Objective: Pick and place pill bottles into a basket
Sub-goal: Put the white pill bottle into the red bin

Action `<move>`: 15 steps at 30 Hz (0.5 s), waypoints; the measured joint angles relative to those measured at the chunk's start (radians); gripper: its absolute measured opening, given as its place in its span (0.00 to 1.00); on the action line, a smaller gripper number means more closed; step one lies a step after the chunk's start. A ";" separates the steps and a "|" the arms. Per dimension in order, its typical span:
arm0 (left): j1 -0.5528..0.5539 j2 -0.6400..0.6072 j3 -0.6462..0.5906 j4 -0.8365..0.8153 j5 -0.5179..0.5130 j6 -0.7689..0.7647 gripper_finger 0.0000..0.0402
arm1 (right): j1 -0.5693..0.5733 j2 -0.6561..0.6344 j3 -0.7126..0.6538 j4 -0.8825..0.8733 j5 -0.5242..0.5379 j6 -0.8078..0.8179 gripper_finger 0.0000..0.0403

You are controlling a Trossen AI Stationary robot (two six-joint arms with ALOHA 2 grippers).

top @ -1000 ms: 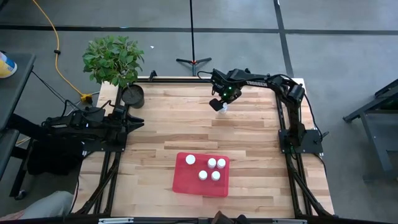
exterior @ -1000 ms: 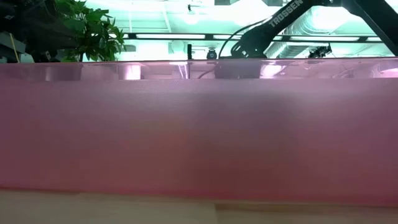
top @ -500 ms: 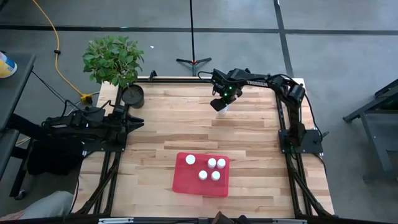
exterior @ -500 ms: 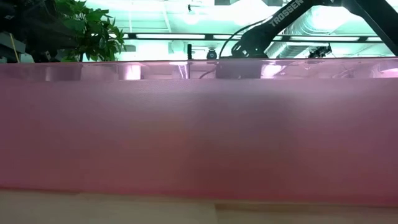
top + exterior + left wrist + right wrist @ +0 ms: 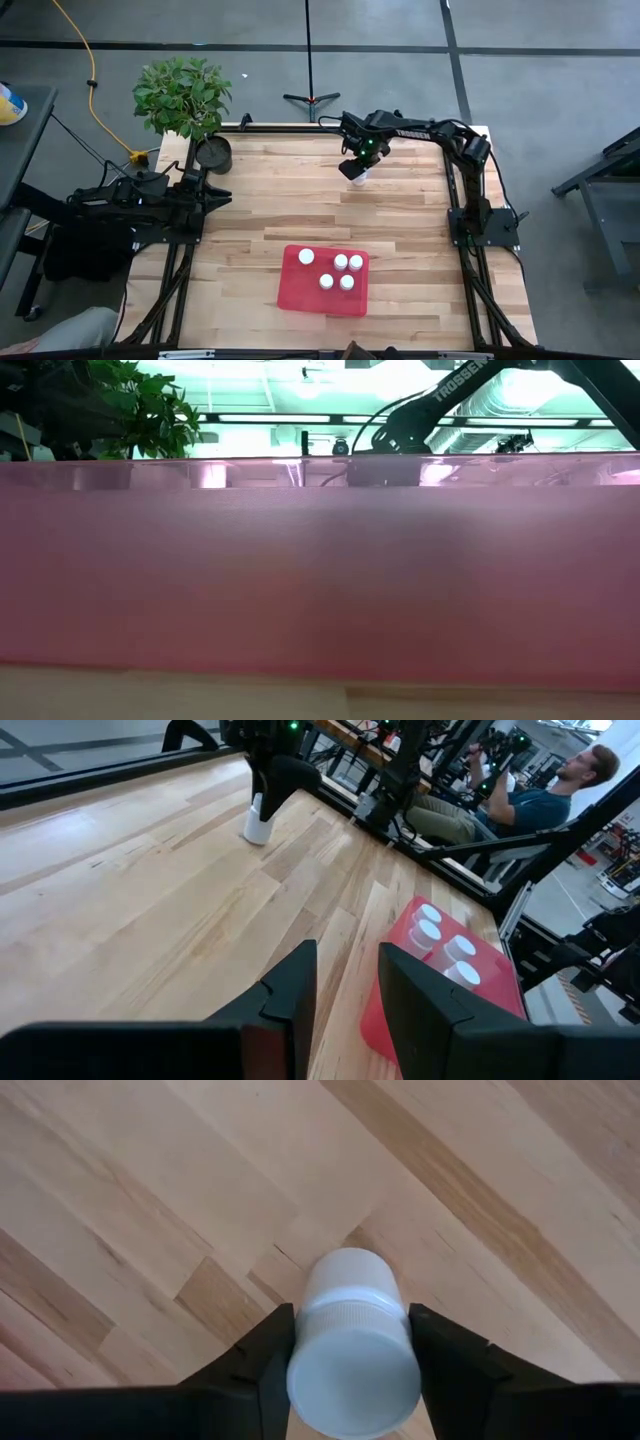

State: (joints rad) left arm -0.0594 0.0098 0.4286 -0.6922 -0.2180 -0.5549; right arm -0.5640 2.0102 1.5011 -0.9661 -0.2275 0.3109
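1. On the left edge of the pale wooden slatted table [image 5: 270, 200], the left gripper [image 5: 218, 196] is waiting with its two dark fingers part open on nothing, beside a round black plant pot [image 5: 212, 153].
2. Near the table's front middle, the flat red-pink rectangular plastic basket [image 5: 295, 290] is holding five small white-capped pill bottles [image 5: 340, 262], all standing upright.
3. Toward the far right of the table, the right gripper [image 5: 356, 168] is reaching down over the last small white cylindrical pill bottle [image 5: 352, 1340]; its fingers [image 5: 258, 1360] are pressing against both sides of the bottle just below the ribbed cap.
4. The bottle is looking light, rigid and smooth, so it is likely to slip or tip; gripping the body just below the cap, squarely, seems the safest hold.
5. Compared with a second ago, the right gripper is sitting over the same spot with the bottle still under it, the fingers have closed in, and the basket's contents are unchanged.
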 joint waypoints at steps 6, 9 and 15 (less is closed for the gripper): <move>0.000 0.000 0.000 0.000 0.000 0.000 0.36 | 0.000 0.002 0.086 -0.082 0.035 -0.029 0.40; 0.000 0.000 0.000 0.000 0.000 0.000 0.36 | 0.005 0.002 0.153 -0.132 0.066 -0.045 0.39; 0.000 0.000 0.000 0.000 0.000 0.000 0.36 | 0.040 0.002 0.305 -0.207 0.069 -0.056 0.39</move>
State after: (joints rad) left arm -0.0596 0.0098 0.4290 -0.6922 -0.2180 -0.5549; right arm -0.5240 2.0121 1.8062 -1.1735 -0.1584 0.2553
